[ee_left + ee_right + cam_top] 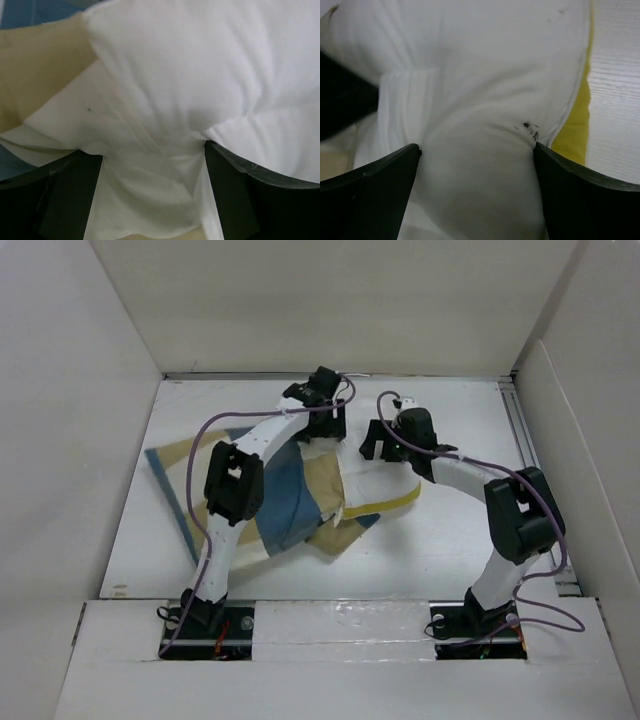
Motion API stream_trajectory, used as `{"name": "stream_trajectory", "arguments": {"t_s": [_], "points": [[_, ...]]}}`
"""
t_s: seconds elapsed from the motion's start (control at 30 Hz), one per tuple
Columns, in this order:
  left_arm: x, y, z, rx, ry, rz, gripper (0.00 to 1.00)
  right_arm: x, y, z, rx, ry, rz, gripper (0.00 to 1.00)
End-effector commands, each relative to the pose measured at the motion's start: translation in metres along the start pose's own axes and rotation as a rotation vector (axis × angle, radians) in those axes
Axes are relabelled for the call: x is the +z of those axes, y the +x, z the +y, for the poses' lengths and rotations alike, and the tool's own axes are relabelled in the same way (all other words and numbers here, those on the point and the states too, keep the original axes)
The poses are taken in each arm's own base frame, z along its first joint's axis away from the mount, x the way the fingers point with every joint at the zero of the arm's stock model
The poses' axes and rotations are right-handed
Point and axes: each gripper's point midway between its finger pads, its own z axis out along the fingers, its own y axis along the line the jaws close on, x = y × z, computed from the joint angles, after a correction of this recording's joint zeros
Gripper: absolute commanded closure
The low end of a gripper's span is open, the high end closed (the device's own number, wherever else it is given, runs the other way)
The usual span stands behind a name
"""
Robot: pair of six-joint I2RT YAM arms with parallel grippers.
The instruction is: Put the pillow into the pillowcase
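Pillowcase (288, 492) lies crumpled left of centre. Our left gripper (152, 157) pinches the white pillow (378, 485) right beside its tan edge, and the right gripper (477, 152) is clamped on the pillow's bulk. We'd shove evenly, both sides together.

White table (450, 540), faint wood grain, boxed in by plain white panels: back wall (340, 300), left wall (60, 440), right wall (585, 440). Metal rail (525, 455) runs along table's right edge. Glossy white ledge (340, 618) at near side; light even, soft
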Motion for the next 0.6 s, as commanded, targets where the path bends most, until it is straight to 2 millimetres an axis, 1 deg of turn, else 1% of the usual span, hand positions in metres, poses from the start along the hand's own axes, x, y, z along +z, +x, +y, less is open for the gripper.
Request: {"name": "stream_trajectory", "arguments": {"t_s": [0.0, 0.03, 0.07, 0.1, 0.13, 0.17, 0.2, 0.23, 0.27, 0.3, 0.33, 0.37, 0.4, 0.43, 0.47, 0.5, 0.53, 0.57], "points": [[-0.005, -0.074, -0.068, 0.079, 0.211, -0.187, 0.22, -0.027, 0.034, 0.048, 0.031, -0.221, 0.117, 0.04], [-0.023, -0.094, -0.081, 0.099, 0.229, -0.238, 0.22, -0.037, 0.045, 0.060, 0.029, -0.265, 0.128, 0.04], [-0.037, -0.103, -0.085, 0.096, 0.244, -0.267, 0.21, -0.038, 0.057, 0.063, 0.036, -0.267, 0.154, 0.04], [-0.041, -0.105, -0.086, 0.095, 0.247, -0.273, 0.20, -0.047, 0.055, 0.073, 0.033, -0.299, 0.139, 0.04], [-0.053, -0.108, -0.085, 0.094, 0.254, -0.286, 0.18, -0.052, 0.060, 0.078, 0.031, -0.304, 0.132, 0.04], [-0.044, -0.097, -0.078, 0.095, 0.232, -0.263, 0.17, -0.057, 0.075, 0.081, 0.029, -0.298, 0.148, 0.04], [-0.072, -0.099, -0.076, 0.078, 0.251, -0.295, 0.15, -0.063, 0.069, 0.083, 0.033, -0.289, 0.111, 0.00], [-0.074, -0.094, -0.069, 0.075, 0.232, -0.300, 0.13, -0.064, 0.067, 0.078, 0.043, -0.260, 0.094, 0.00], [-0.078, -0.094, -0.065, 0.069, 0.227, -0.326, 0.11, -0.060, 0.061, 0.067, 0.050, -0.209, 0.066, 0.00], [-0.059, -0.068, -0.048, 0.075, 0.175, -0.265, 0.08, -0.059, 0.057, 0.060, 0.057, -0.185, 0.053, 0.00], [-0.076, -0.066, -0.041, 0.062, 0.167, -0.283, 0.06, -0.055, 0.054, 0.054, 0.066, -0.172, 0.050, 0.00], [-0.077, -0.062, -0.029, 0.056, 0.119, -0.291, 0.05, -0.053, 0.053, 0.050, 0.075, -0.168, 0.062, 0.00], [-0.069, -0.048, -0.017, 0.059, 0.080, -0.269, 0.02, -0.049, 0.046, 0.047, 0.082, -0.159, 0.058, 0.00], [-0.085, -0.047, -0.013, 0.059, 0.068, -0.296, 0.00, -0.045, 0.047, 0.040, 0.098, -0.132, 0.060, 0.00], [-0.091, -0.050, 0.001, 0.048, 0.004, -0.331, 0.00, -0.040, 0.048, 0.037, 0.100, -0.119, 0.065, 0.00], [-0.096, -0.045, 0.008, 0.052, -0.032, -0.338, 0.00, -0.040, 0.047, 0.036, 0.112, -0.108, 0.060, 0.00], [-0.097, -0.036, 0.017, 0.063, -0.086, -0.335, 0.00, -0.040, 0.047, 0.036, 0.112, -0.108, 0.060, 0.00], [-0.110, -0.039, 0.024, 0.061, -0.128, -0.367, 0.00, -0.040, 0.051, 0.034, 0.121, -0.106, 0.063, 0.00]]}}
